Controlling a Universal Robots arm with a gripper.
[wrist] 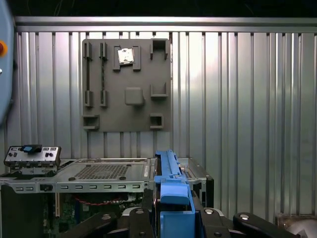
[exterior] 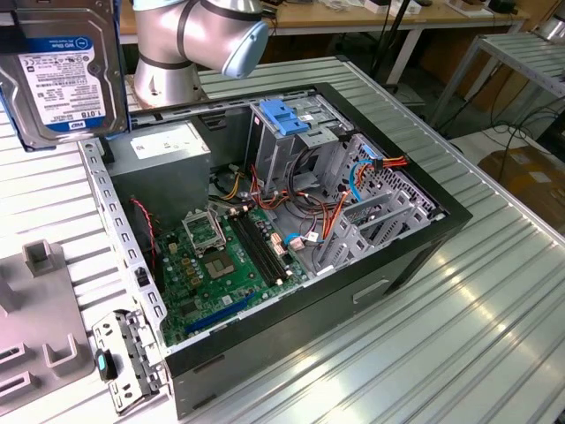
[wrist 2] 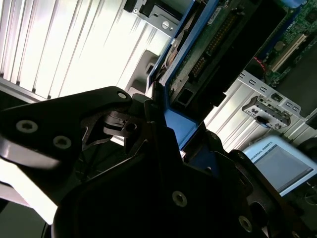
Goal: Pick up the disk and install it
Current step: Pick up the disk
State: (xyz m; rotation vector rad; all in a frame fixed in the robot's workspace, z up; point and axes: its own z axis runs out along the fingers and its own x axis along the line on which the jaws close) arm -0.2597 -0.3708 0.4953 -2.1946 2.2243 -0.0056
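You see disk (exterior: 62,75) at upper left of exterior view, label toward camera, top and left edges cut off. In first wrist view, gripper (wrist: 173,218) clamps its blue rail (wrist: 171,183); contact points are mostly hidden, grip apparently firm. Open computer case (exterior: 415,256) sits mid-frame in exterior view.

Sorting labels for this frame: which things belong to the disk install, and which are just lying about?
Job: disk, held in the gripper; blue-topped drive cage; computer case.
Lying about: grey fixture plate; metal bracket.
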